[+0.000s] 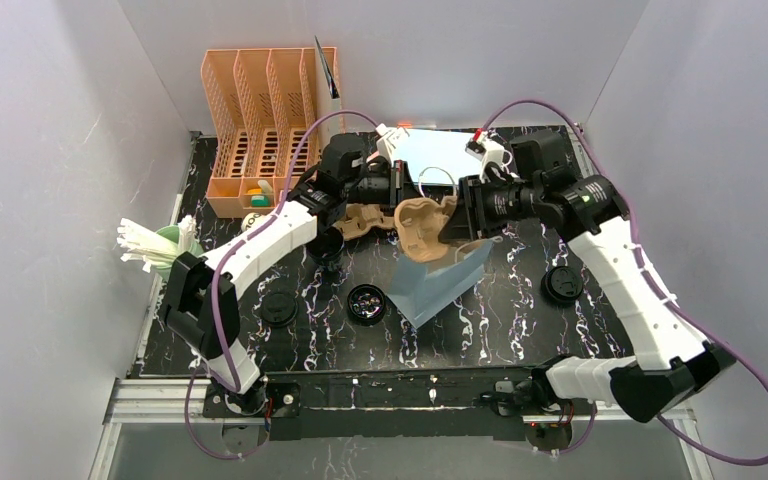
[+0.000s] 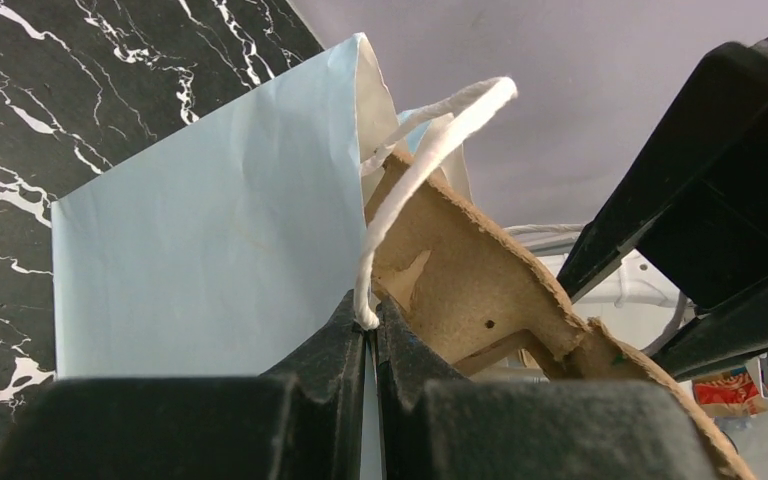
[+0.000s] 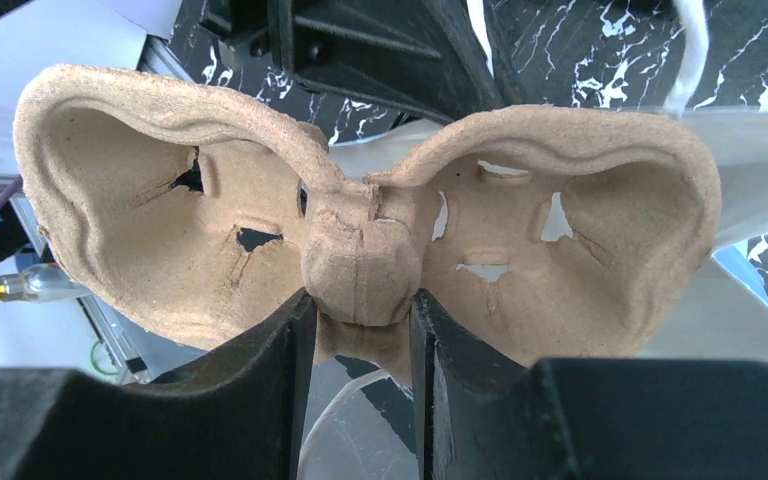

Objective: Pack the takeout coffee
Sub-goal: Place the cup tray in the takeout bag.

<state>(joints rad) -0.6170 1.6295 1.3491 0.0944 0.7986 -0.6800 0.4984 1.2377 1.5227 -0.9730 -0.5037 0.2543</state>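
Left claw (image 2: 370, 335) pinches the white handle (image 2: 430, 150) of the light-blue paper bag (image 2: 210, 250). Right claw (image 3: 360, 305) squeezes the brown pulp cup tray (image 3: 580, 250); it might snag, tipping the bag.

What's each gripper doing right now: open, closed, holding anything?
Left gripper: closed, fingers pinching the rim of the blue paper bag.
Right gripper: closed on the centre post of the pulp carrier.

Top view overhead; wrist views close, sharing carrier (image 3: 360, 255).
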